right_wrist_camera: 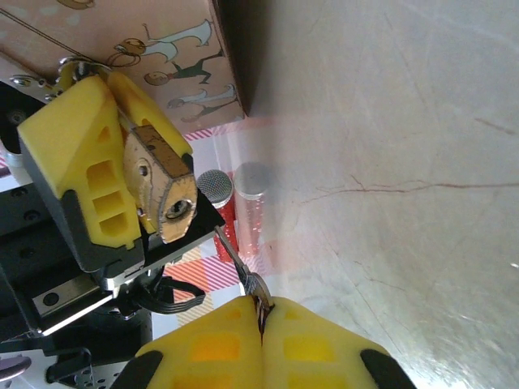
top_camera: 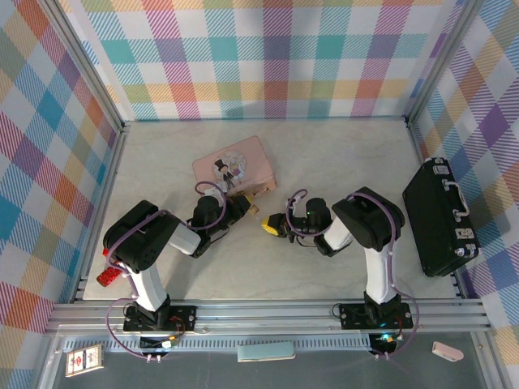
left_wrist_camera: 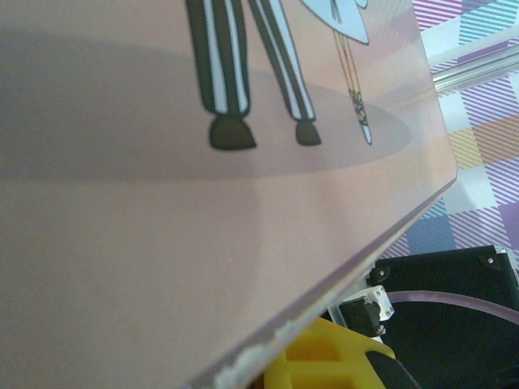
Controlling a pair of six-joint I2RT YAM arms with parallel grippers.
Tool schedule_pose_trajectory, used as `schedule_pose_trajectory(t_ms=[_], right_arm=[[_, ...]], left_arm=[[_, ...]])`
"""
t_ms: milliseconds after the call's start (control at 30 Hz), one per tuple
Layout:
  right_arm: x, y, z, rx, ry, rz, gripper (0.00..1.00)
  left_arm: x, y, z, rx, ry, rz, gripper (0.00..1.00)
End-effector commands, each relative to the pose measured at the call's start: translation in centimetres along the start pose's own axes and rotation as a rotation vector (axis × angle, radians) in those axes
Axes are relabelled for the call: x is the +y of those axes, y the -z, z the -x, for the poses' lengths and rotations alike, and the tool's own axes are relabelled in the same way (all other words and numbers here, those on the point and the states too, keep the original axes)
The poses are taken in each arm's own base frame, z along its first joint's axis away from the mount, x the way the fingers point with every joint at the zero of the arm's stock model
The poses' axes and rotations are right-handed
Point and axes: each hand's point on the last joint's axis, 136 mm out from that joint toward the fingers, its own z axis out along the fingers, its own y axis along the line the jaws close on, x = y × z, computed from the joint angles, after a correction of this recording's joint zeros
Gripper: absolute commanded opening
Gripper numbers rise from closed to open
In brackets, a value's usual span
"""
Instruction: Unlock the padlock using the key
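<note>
In the right wrist view the small brass padlock [right_wrist_camera: 162, 180] is held off the table between the yellow fingers [right_wrist_camera: 77, 162] of my left gripper [top_camera: 246, 204], its keyhole end facing my right gripper. My right gripper [right_wrist_camera: 263, 318] is shut on the bow of the thin silvery key [right_wrist_camera: 240, 263]. The key's blade points up and left, with its tip just below the padlock's keyhole and outside it. From above, the right gripper [top_camera: 273, 224] sits just right of the padlock [top_camera: 254, 197]. The shackle is hidden behind the left fingers.
The pink tin [top_camera: 233, 166] lies just behind the left gripper, and its lid [left_wrist_camera: 203, 203] takes up most of the left wrist view. A black case [top_camera: 442, 215] lies along the right wall. A red cylinder [top_camera: 107, 277] lies by the left arm's base.
</note>
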Motion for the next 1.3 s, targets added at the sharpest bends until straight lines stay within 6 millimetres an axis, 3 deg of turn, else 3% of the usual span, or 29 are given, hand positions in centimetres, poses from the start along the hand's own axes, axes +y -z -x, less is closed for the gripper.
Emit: schedule_pose_trajectory(t_ms=[0,1267], right_arm=[[1.01,0.27,0.23,-0.022,0.036,0.049,0.00],[1.63,-0.11,0.80,-0.029,0.041,0.076,0.00]], left_arm=[[0.19,0.12,-3.06,0.143,0.149,-0.016,0.03],[-0.11,0.51,-3.19,0.151,0.144,-0.021,0.02]])
